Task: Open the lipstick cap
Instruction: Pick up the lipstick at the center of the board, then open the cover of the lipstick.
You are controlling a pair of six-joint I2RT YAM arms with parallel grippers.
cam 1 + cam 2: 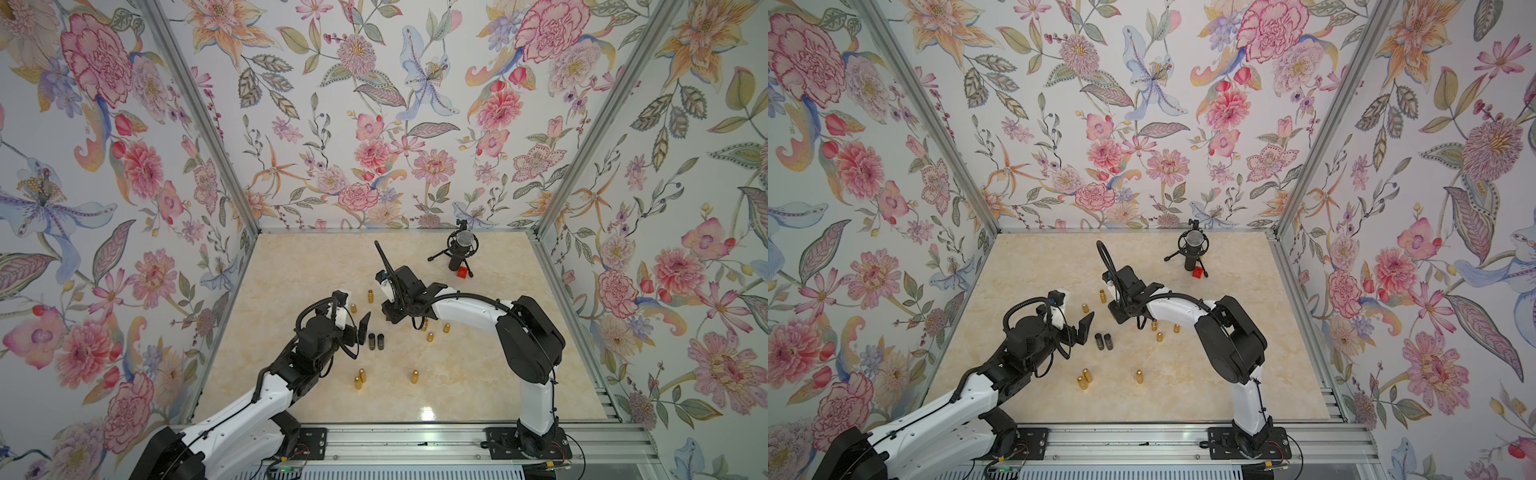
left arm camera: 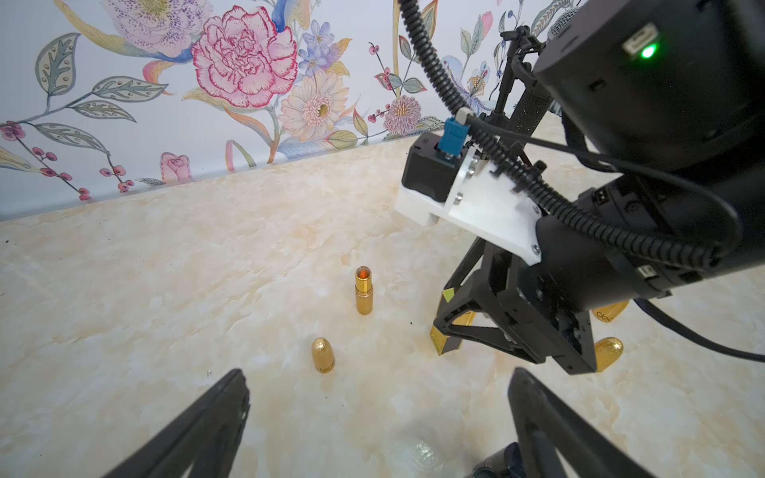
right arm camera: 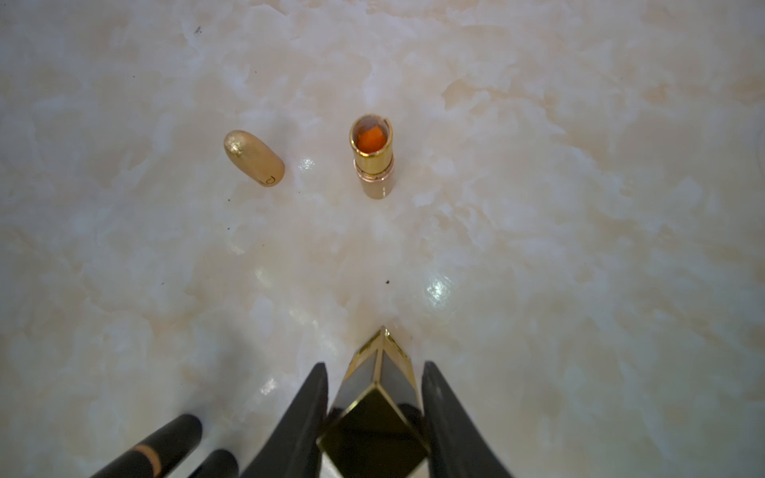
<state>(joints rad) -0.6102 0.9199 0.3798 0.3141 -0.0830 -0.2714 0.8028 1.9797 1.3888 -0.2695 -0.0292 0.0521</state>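
Your right gripper [image 3: 373,366] straddles the square black-and-gold lipstick [image 3: 372,434].
It stands upright mid-way across the table [image 1: 478,374]. The fingers hug both sides, though you cannot tell if they clamp. Your left gripper [image 2: 372,414], further left, is spread wide.

The lipstick [image 3: 374,389], a square black case with gold edges and a gold band at its lower end, stands upright on the tabletop [image 3: 579,248], cap on, between the fingers [image 3: 306,414] of the right gripper [image 3: 374,365].

2 top views overhead, 2 wrist views close
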